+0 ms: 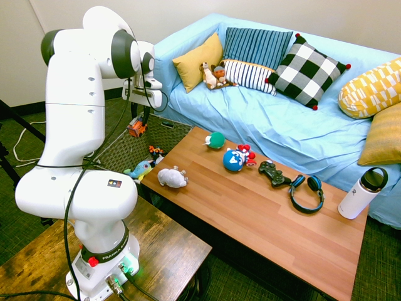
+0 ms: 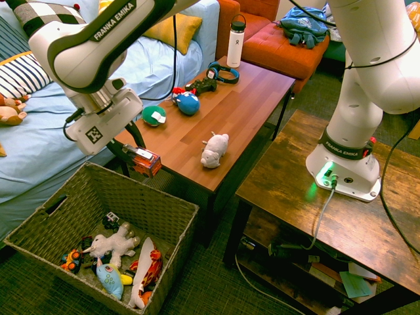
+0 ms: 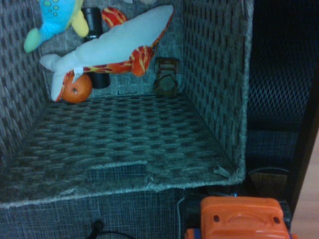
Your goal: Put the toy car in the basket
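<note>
A living room with a blue-covered sofa [image 1: 294, 119] is shown, and a long wooden surface [image 1: 263, 219] stands in front of it, across the middle of the first exterior view. On that surface a white plush animal [image 1: 171, 177], a round blue-and-red plush toy [image 1: 233, 159], a green ball [image 1: 216, 140], a game controller [image 1: 274, 173], headphones [image 1: 307, 191] and a white bottle [image 1: 362, 193] are seen.

The toy car [image 2: 143, 161] is no longer on the surface. It is pinched between the fingers of the gripper [image 2: 134, 156], at the left of centre in the second exterior view, and is carried clear of everything around it. The basket [image 2: 39, 226] fills the lower left of that view, on the floor beside the surface's end; the car is held just above its far rim, near one corner.

In the wrist view the basket's woven wall and floor [image 3: 124, 139] are seen beyond the orange top of the car [image 3: 239, 219] at the bottom edge. Several plush toys already lie at the basket's other end.

Picking up and carrying across are judged done. What is left is the last shift over the basket's open interior, the spreading of the fingers, and the drop. The car is not yet inside.
</note>
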{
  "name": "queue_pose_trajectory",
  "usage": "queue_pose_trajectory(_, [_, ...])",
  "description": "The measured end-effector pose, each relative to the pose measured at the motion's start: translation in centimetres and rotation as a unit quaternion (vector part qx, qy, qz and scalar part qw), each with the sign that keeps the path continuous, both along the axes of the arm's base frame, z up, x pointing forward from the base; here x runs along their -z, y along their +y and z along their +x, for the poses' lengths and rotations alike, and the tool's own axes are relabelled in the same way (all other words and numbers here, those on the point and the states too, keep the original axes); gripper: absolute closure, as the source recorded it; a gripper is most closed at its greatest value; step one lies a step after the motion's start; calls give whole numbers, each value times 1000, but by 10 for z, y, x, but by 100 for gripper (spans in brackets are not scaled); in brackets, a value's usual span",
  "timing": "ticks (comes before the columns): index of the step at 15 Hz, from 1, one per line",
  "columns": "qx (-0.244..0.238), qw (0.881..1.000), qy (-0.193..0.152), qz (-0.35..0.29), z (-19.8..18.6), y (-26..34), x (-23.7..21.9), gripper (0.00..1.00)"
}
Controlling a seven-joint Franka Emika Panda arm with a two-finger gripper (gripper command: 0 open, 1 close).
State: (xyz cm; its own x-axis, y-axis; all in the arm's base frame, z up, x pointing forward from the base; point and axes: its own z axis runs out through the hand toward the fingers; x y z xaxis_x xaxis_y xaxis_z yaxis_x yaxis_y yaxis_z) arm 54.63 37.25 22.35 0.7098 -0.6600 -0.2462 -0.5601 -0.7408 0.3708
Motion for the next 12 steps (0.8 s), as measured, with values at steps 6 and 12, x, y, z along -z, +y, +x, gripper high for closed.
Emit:
queue_pose_trajectory(6, [-4, 1000, -6, 6, 31, 15, -2, 0])
queue_pose_trajectory(12, [98, 989, -74, 81, 104, -217, -99, 0])
